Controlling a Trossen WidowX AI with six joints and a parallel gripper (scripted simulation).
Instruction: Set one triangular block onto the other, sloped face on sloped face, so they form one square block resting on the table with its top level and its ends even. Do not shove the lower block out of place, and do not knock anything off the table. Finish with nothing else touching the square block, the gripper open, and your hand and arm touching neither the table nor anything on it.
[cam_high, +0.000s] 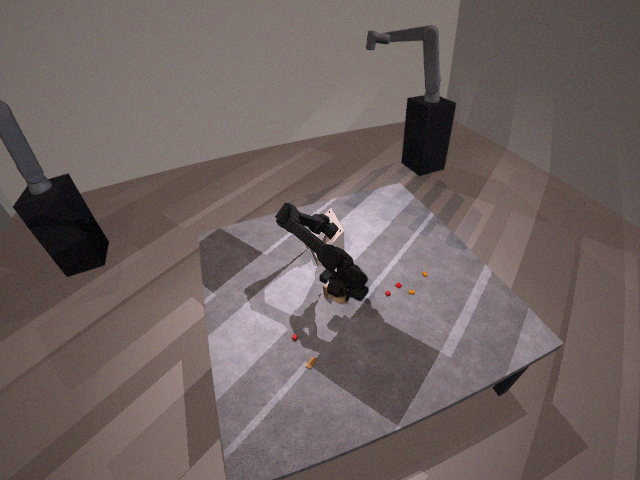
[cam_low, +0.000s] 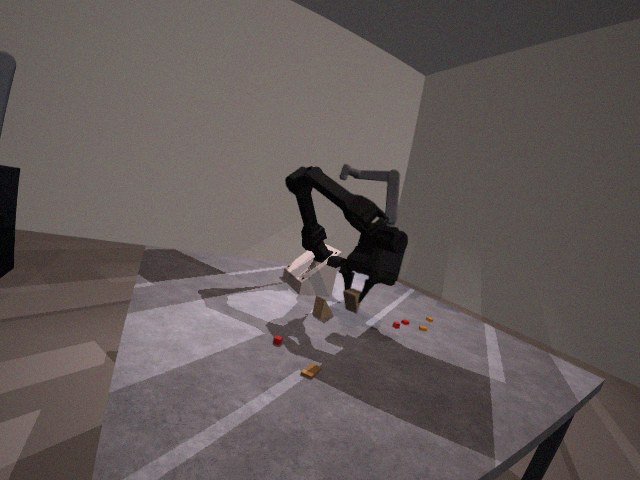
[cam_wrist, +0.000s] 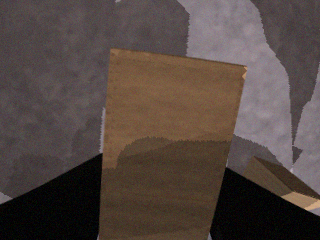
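Observation:
My gripper (cam_high: 347, 292) (cam_low: 356, 292) (cam_wrist: 156, 166) is shut on one tan triangular block (cam_low: 352, 300) (cam_wrist: 170, 110). A broad flat face of that block fills the middle of the wrist view. It appears raised off the table, to the right of the other block in the exterior view, with a gap between them. The other triangular block (cam_low: 321, 308) (cam_wrist: 272, 177) stands on the table (cam_high: 361, 377) (cam_low: 248, 439), its slope toward the held block in the exterior view. In the top view the arm partly hides both blocks.
A red cube (cam_high: 294, 337) (cam_low: 277, 340) and a flat orange piece (cam_high: 311, 362) (cam_low: 311, 370) lie nearer the cameras. Two red pieces (cam_high: 387, 293) (cam_low: 395, 324) and two small orange ones (cam_high: 411, 292) (cam_low: 422, 328) lie right of the gripper. A pale box-like base stands behind the blocks.

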